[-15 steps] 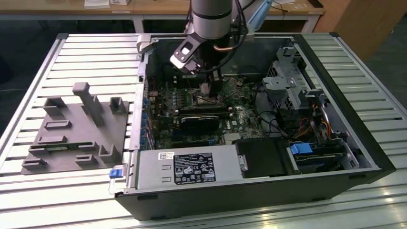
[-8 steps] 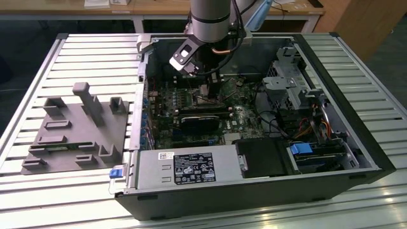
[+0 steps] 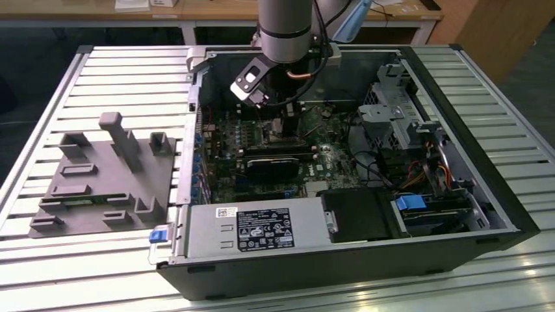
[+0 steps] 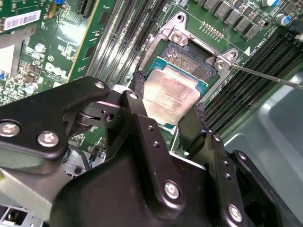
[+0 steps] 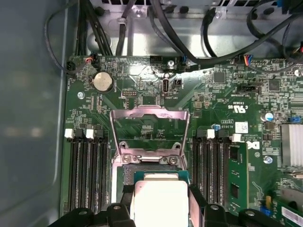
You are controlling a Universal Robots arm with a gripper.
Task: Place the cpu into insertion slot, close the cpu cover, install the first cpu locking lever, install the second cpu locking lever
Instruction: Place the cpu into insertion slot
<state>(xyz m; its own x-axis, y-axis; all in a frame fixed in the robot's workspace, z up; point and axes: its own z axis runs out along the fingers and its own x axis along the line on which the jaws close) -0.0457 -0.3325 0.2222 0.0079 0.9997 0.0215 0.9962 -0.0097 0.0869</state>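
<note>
Holding the cpu (image 4: 170, 97) over the insertion slot (image 4: 189, 59), the black fingers (image 4: 136, 90) were clamped on its two opposite edges.
In the first wrist view, the cpu cover (image 5: 149, 113) stood swung open just behind the slot. The second wrist view added a thin locking lever (image 4: 265, 77) running out from the slot's corner and a white barcode label (image 4: 21, 20) well away from the slot. The exterior view showed a black printed label (image 3: 264, 229) on the power supply (image 3: 208, 237), well apart from the slot, inside the case (image 3: 347, 260) on the slatted desk (image 3: 113, 71).
</note>
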